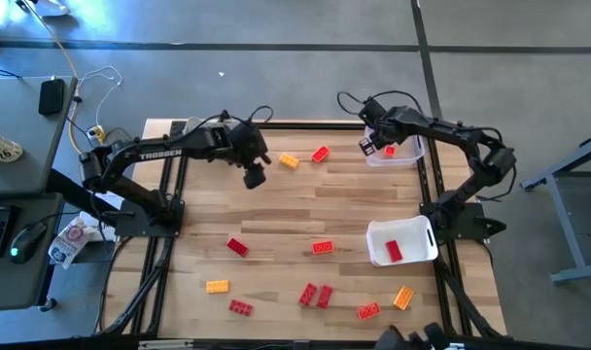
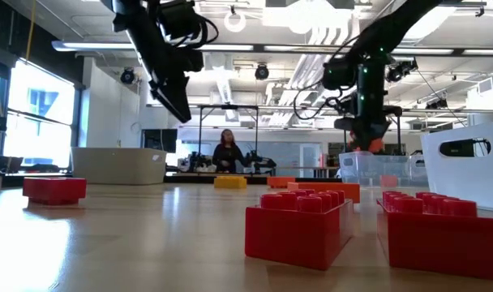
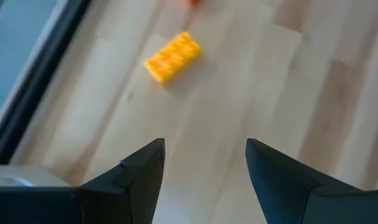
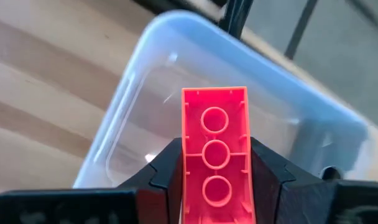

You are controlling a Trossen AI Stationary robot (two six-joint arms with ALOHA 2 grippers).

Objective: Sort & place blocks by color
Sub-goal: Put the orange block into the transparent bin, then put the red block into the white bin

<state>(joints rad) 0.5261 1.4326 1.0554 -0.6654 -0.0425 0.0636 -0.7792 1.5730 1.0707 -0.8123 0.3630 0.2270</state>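
A: High view, item one?
B: My right gripper (image 1: 380,146) hung at the clear tray's (image 1: 412,156) rim; my left gripper (image 1: 256,175) hovered near a yellow block (image 1: 289,161).

A: Left wrist view?
B: Fingers spread, nothing held.

A: Right wrist view?
B: Clamped on a red block (image 4: 215,155), underside showing, over the tray. Judged risk: released this near the wall, it might bounce out.

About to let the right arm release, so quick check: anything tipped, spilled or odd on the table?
Nothing stands out. The right gripper holds a red block over the clear tray, the left gripper hangs open near a yellow block, and the white tray sits upright.
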